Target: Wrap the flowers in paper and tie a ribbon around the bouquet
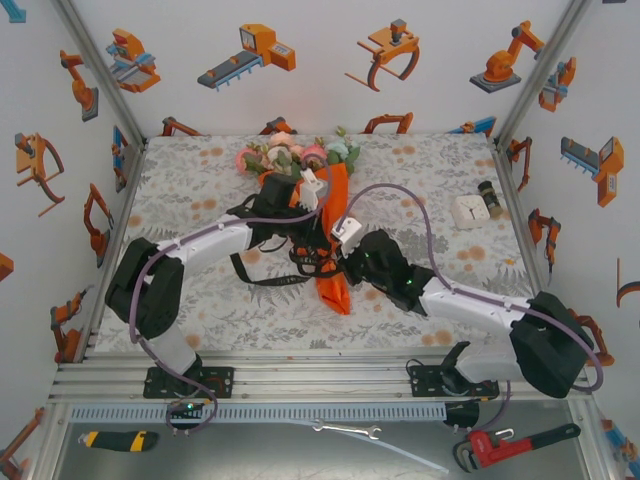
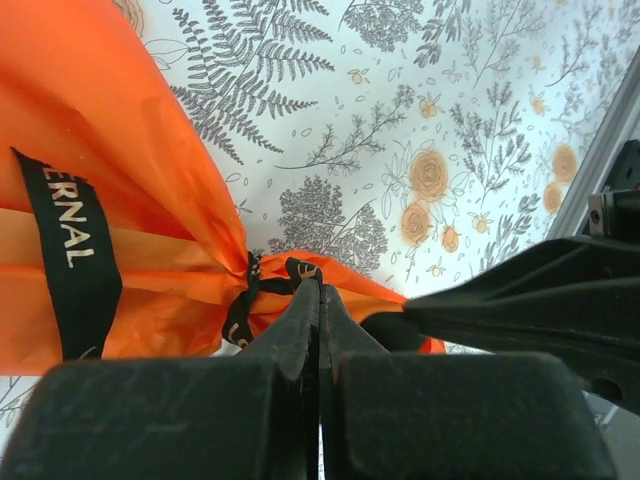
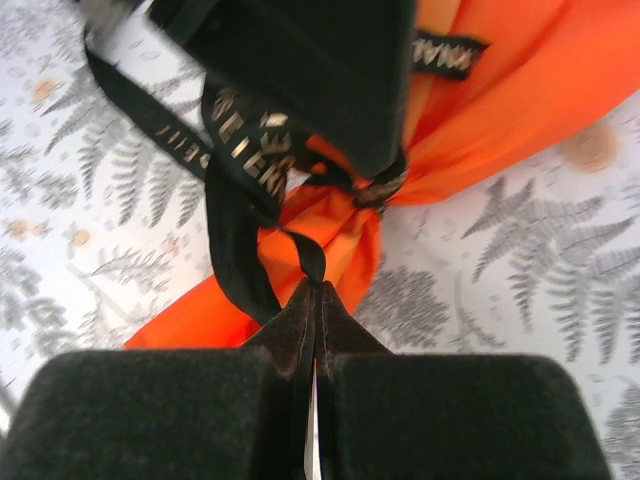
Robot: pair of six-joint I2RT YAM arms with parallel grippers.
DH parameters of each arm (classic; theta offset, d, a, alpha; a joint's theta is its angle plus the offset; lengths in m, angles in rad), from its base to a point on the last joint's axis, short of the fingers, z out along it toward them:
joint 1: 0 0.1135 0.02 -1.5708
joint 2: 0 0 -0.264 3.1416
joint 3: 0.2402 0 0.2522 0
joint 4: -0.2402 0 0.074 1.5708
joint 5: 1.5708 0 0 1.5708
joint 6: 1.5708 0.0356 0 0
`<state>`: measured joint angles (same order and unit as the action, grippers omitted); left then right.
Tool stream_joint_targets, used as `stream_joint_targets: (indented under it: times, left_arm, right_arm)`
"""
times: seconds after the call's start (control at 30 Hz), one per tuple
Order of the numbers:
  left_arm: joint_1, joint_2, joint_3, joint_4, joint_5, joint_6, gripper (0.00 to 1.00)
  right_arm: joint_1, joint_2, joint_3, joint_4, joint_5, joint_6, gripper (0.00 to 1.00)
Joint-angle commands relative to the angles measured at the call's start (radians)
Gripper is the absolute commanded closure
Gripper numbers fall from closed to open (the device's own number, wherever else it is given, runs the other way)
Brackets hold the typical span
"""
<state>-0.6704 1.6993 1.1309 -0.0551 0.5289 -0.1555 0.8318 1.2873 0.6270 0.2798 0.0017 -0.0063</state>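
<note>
The bouquet [image 1: 336,205] lies along the middle of the table, an orange paper [image 2: 110,150] cone with the flowers [image 1: 290,155] at its far end. The black ribbon [image 3: 240,150] is cinched round the cone's narrow part, with loose loops trailing to the left [image 1: 262,276]. My left gripper [image 2: 320,285] is shut, its tips pinching a bit of ribbon [image 2: 302,270] at the knot. My right gripper [image 3: 318,283] is shut on a twisted strand of ribbon just above the paper. In the top view the two grippers [image 1: 312,250] [image 1: 342,268] meet close together over the cone.
A white square device [image 1: 468,210] and a small dark bottle [image 1: 490,200] stand at the table's right. Below the near rail lie a utility knife [image 1: 118,439], a wrench [image 1: 345,430] and a red pipe wrench [image 1: 515,445]. Grey-purple cables arch over both arms.
</note>
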Motion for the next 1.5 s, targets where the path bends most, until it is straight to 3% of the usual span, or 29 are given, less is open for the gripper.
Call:
stream_joint_targets:
  times: [0.0, 0.13, 0.27, 0.47, 0.73, 0.83, 0.97, 1.07, 1.3, 1.47]
  left_arm:
    - [-0.008, -0.005, -0.028, 0.063, 0.031, -0.062, 1.0]
    - [-0.011, 0.004, -0.027, 0.063, 0.021, -0.067, 1.0]
    - [-0.012, 0.0, -0.02, 0.046, 0.003, -0.061, 1.0]
    - [-0.01, -0.006, -0.021, 0.033, -0.003, -0.055, 1.0]
    - [-0.009, -0.024, -0.039, 0.028, -0.01, -0.057, 1.0]
    - [-0.01, -0.037, -0.054, 0.034, -0.008, -0.076, 0.99]
    - [-0.009, -0.04, -0.072, 0.033, 0.011, -0.105, 0.89]
    - [-0.006, -0.05, -0.096, 0.04, 0.008, -0.109, 0.83]
    - [0.054, -0.117, -0.148, 0.119, 0.048, -0.125, 0.55]
    - [0.115, -0.122, -0.106, 0.045, -0.005, -0.098, 0.53]
  right_arm:
    - [-0.008, 0.047, 0.019, 0.124, 0.07, -0.071, 0.97]
    - [-0.01, 0.12, 0.017, 0.23, 0.011, -0.054, 0.92]
    - [-0.013, 0.173, -0.026, 0.383, 0.041, -0.021, 0.83]
    - [-0.02, 0.235, -0.032, 0.441, 0.033, -0.01, 0.71]
    - [-0.035, 0.298, -0.061, 0.557, 0.083, -0.016, 0.69]
    - [-0.037, 0.326, -0.071, 0.632, 0.066, -0.013, 0.74]
    - [-0.037, 0.357, -0.074, 0.705, 0.034, -0.004, 0.92]
    - [-0.038, 0.364, -0.083, 0.732, 0.025, -0.003, 1.0]
    - [-0.039, 0.354, -0.109, 0.746, 0.011, -0.022, 1.0]
    - [-0.039, 0.342, -0.121, 0.746, 0.006, -0.04, 1.0]
